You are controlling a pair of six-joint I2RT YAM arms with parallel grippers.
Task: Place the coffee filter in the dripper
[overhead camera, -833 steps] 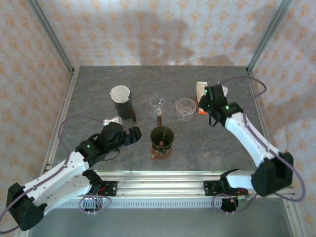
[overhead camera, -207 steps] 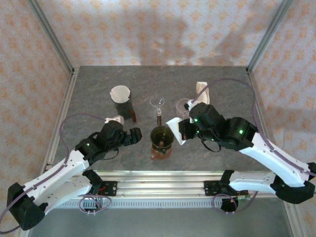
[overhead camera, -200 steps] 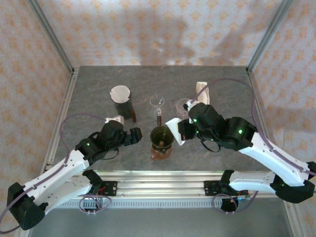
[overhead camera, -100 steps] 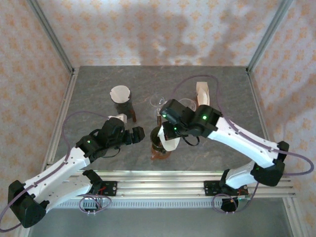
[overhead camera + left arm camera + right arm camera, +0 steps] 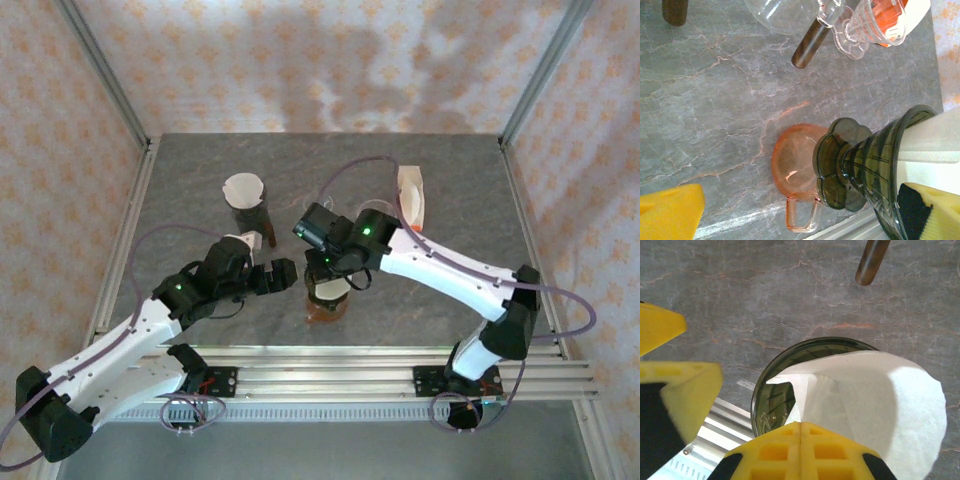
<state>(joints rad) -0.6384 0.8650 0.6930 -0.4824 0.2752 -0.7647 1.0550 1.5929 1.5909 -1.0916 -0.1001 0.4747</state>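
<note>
White paper, folded into a cone: the coffee filter [image 5: 880, 395] hangs pinched in the right claw [image 5: 800, 432], whose yellow pads are pressed flat together on the paper's near edge. Directly below this claw sits the dripper [image 5: 777, 390], a dark, see-through funnel with a ribbed inside. The filter overlaps the dripper's mouth on the side away from the pads. Whether its tip already rests inside cannot be told. The dripper stands on an orange glass cup [image 5: 792, 165] on the grey marbled table [image 5: 740, 280]. The left claw [image 5: 280, 276] sits just beside the dripper, spread wide and holding nothing. The dripper's stem lies beyond its fingers, not between them, and contact cannot be confirmed.

The step in hand appears to be lowering the filter into the funnel. To do it well, the right claw should probably centre the cone's point over the opening and descend straight. It should let go only once the paper leans on the ribs, so the light filter does not spring out or tip over the rim. The left claw looks placed to steady the dripper if it rocks.
</note>
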